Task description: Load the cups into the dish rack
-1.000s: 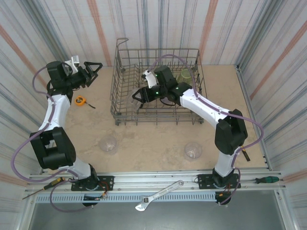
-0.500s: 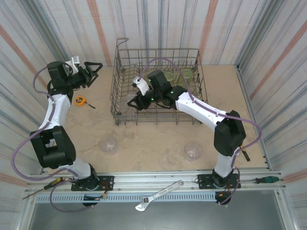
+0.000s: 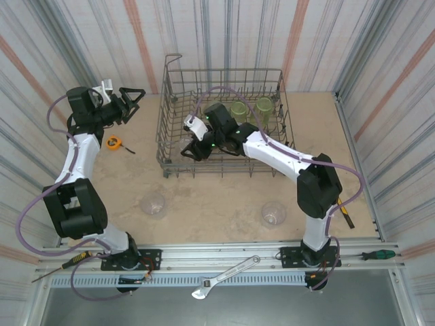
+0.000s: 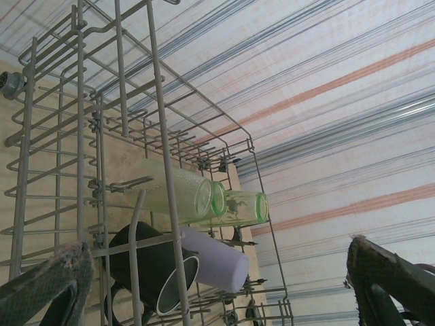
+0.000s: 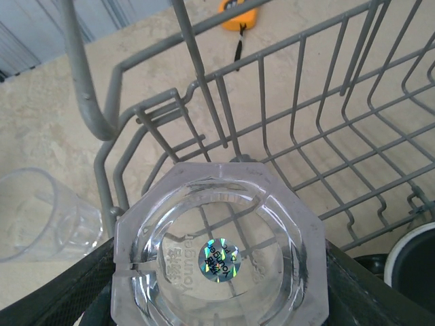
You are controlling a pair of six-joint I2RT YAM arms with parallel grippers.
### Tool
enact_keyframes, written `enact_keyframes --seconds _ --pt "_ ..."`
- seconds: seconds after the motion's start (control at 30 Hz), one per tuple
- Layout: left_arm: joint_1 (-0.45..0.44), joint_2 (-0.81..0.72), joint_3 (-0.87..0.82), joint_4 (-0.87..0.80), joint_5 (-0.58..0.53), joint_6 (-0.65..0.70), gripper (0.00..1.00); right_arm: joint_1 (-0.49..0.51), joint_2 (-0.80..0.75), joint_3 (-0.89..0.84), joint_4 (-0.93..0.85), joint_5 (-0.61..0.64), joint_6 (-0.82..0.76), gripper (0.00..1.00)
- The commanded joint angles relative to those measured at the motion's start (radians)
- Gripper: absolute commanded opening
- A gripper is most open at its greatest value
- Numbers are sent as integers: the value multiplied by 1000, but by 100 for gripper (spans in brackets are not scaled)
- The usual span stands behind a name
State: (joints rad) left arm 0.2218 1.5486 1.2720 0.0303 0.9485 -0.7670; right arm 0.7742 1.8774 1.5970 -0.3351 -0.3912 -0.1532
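Note:
The grey wire dish rack (image 3: 171, 102) stands at the back of the table. My right gripper (image 3: 191, 147) is inside it near its front left corner, shut on a clear cup (image 5: 221, 251) whose octagonal base faces the right wrist camera. Two yellow-green cups (image 3: 238, 109) (image 3: 264, 105) lie in the rack's back right part. In the left wrist view, a black cup (image 4: 146, 268) and a lavender cup (image 4: 219, 261) lie below the green ones (image 4: 197, 197). Two clear cups (image 3: 153, 204) (image 3: 274, 213) stand on the table in front. My left gripper (image 3: 130, 99) hangs open and empty, left of the rack.
An orange tape measure (image 3: 114, 142) lies on the table left of the rack. A wrench (image 3: 224, 277) and screwdrivers (image 3: 376, 255) lie on the rail at the near edge. Striped walls close in on three sides. The black cup's rim (image 5: 411, 261) is close to the right gripper.
My right gripper has carried the clear cup a little way down inside the rack, near its front left corner. The left arm has not moved.

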Motion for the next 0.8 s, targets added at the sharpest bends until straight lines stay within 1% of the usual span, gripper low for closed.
enact_keyframes --seconds 0.0,0.33,0.77 --pt "7 1 6 32 12 -16 99 13 31 65 -13 5 -53 40" --pt "6 4 5 41 14 -28 99 20 107 137 -25 0 -70 40" --pt "6 4 2 42 13 -30 99 27 181 185 -12 -11 -69 41"
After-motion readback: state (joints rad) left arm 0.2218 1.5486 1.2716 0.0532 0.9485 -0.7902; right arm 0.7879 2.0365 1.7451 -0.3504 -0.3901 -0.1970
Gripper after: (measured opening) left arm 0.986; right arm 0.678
